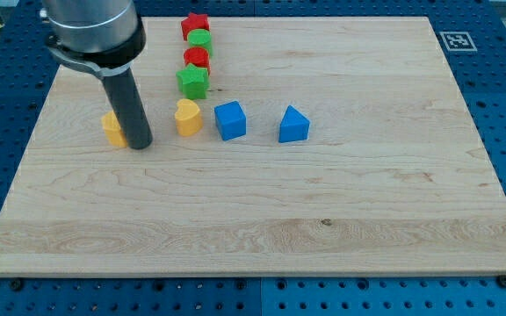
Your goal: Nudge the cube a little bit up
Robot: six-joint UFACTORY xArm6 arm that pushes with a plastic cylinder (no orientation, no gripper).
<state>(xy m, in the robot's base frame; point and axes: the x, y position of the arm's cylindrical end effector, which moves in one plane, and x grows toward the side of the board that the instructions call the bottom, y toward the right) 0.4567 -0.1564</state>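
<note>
The blue cube (230, 120) sits on the wooden board (262, 211) a little left of the middle. My tip (140, 144) rests on the board at the view's left, well left of the cube. A yellow block (112, 128) lies just left of the tip, partly hidden by the rod. A yellow heart-like block (187, 117) stands between the tip and the cube.
A blue wedge-like block (293, 125) lies right of the cube. A column near the view's top holds a red star (195, 25), a green cylinder (199, 39), a red block (198, 59) and a green star (193, 82).
</note>
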